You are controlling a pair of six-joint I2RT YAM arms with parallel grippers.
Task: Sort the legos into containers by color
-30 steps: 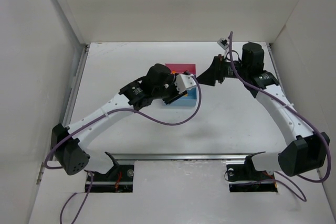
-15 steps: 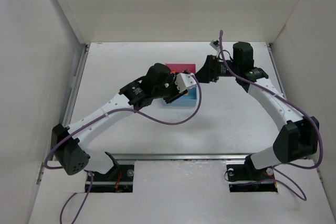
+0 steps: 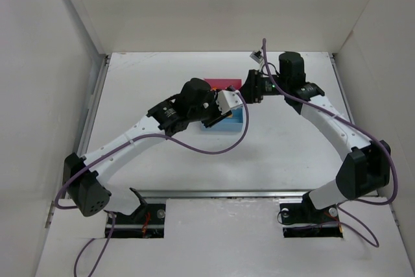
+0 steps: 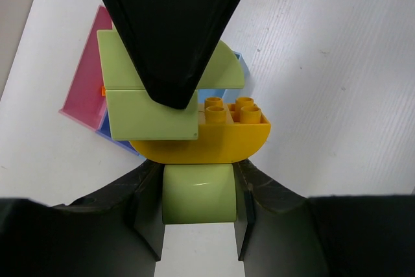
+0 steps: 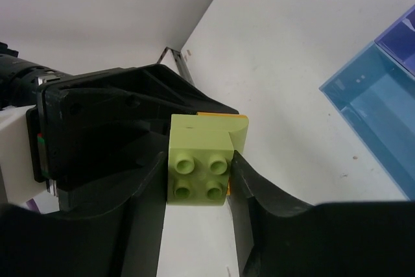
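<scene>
Seen from above, the left arm (image 3: 130,139) is stretching in from the near left and the right arm (image 3: 337,128) is bending in from the near right. The left gripper (image 3: 233,98) and the right gripper (image 3: 249,89) are standing tip to tip over the tray (image 3: 222,84). In the left wrist view, the left gripper is clamping a rounded lime-green brick (image 4: 198,202) that is joined to an orange brick (image 4: 207,139), with the pink bin (image 4: 81,89) lying on the table below at the left. In the right wrist view, the right gripper's fingers (image 5: 148,205) are pressing on both sides of a studded lime-green brick (image 5: 198,168), the orange brick's edge is showing behind it, and the light blue bin (image 5: 373,105) is lying at the right.
</scene>
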